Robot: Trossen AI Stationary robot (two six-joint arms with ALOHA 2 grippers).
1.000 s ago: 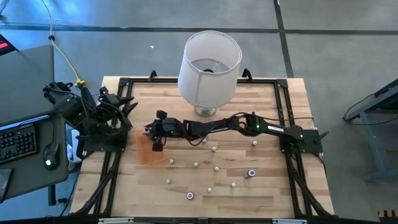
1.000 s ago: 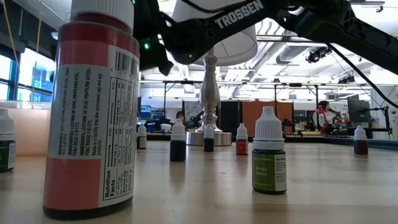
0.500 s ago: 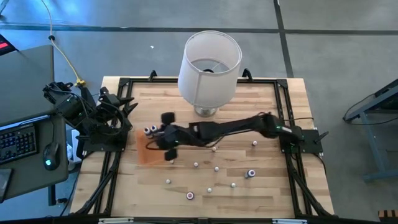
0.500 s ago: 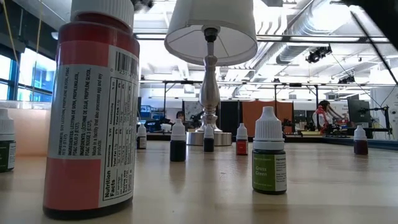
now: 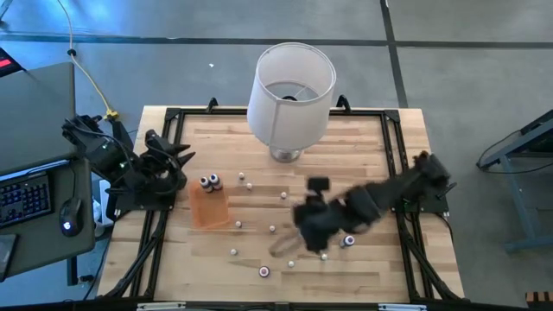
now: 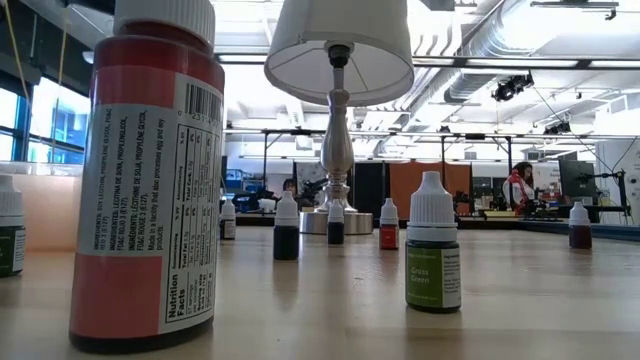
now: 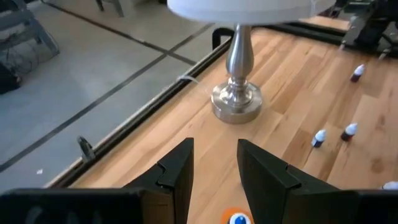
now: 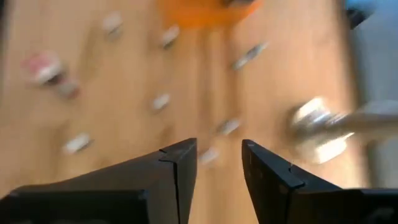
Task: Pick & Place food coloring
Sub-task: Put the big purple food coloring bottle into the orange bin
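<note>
Several tiny food coloring bottles (image 5: 271, 229) stand scattered on the wooden table. Two of them (image 5: 211, 180) stand at the far edge of the flat orange tray (image 5: 210, 210). My right gripper (image 5: 302, 226) is open and blurred above the table's middle, near side, among loose bottles, touching none. In its wrist view the right gripper (image 8: 217, 152) shows a gap, with the tray (image 8: 205, 11) far ahead. My left gripper (image 5: 181, 157) waits open at the table's left edge; in its wrist view the left gripper (image 7: 214, 158) points toward the lamp's foot (image 7: 236, 102).
A lamp with a big white shade (image 5: 291, 91) stands at the table's far middle. In the low view a larger red bottle (image 6: 150, 180) stands close, with a green-labelled bottle (image 6: 433, 252) and others behind it. A black frame (image 5: 393, 138) rims the table. A person (image 6: 517, 185) is in the room beyond.
My right gripper has drawn away from the orange tray, sweeping fast toward the table's right and near side, and its arm has left the low view. Two bottles now show standing at the tray's far edge, where the gripper was a second ago.
</note>
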